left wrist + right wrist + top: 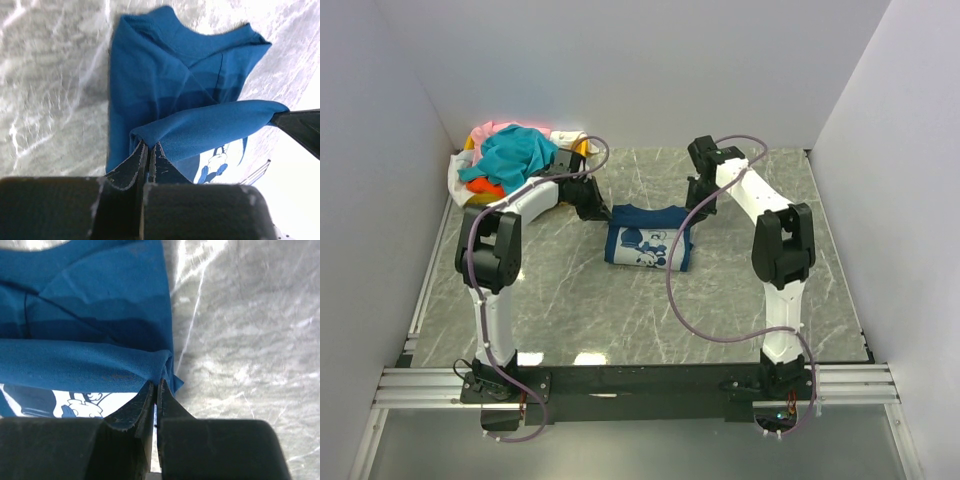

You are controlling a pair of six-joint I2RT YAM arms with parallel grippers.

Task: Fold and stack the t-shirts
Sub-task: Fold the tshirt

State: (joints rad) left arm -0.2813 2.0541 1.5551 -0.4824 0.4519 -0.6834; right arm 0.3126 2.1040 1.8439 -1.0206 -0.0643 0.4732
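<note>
I have both jaws pinched shut on the blue shirt (645, 240). The left gripper (148, 147) grips one end of a raised fold and the right gripper (156, 385) grips the other, so the fold stretches between them over the grey marbled table (570, 300). Plain white walls (650, 70) enclose it. The other shirts (510, 155) are heaped beyond the left jaws.

A yellow tray (583, 148) sits at the grey marbled table's (620, 310) far-left corner.

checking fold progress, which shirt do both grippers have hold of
The navy blue t-shirt with the cartoon print, mid-table; the teal, orange and pink ones lie in a pile at the far left.
</note>
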